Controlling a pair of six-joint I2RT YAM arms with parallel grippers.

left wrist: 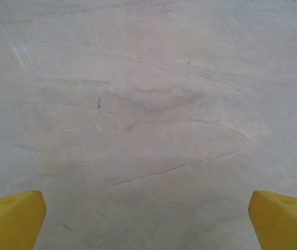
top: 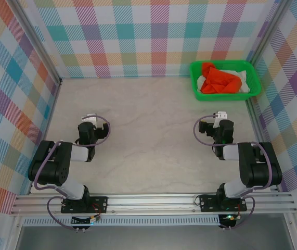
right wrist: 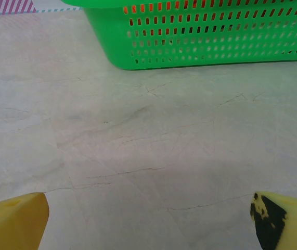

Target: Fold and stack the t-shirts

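Standing wide apart: yellow fingers (left wrist: 13, 219) of left gripper (top: 88, 120) and right gripper (top: 218, 115), nothing held, both low over pale table (top: 148, 140), mid-frame. Orange-red t-shirt (top: 218, 83) crumpled on white t-shirt (top: 246, 78) inside green basket (top: 226, 97), upper right of frame.

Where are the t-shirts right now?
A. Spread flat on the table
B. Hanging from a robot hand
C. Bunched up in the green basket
C: the orange-red t-shirt and the white t-shirt lie crumpled together inside the green basket at the table's far right corner.
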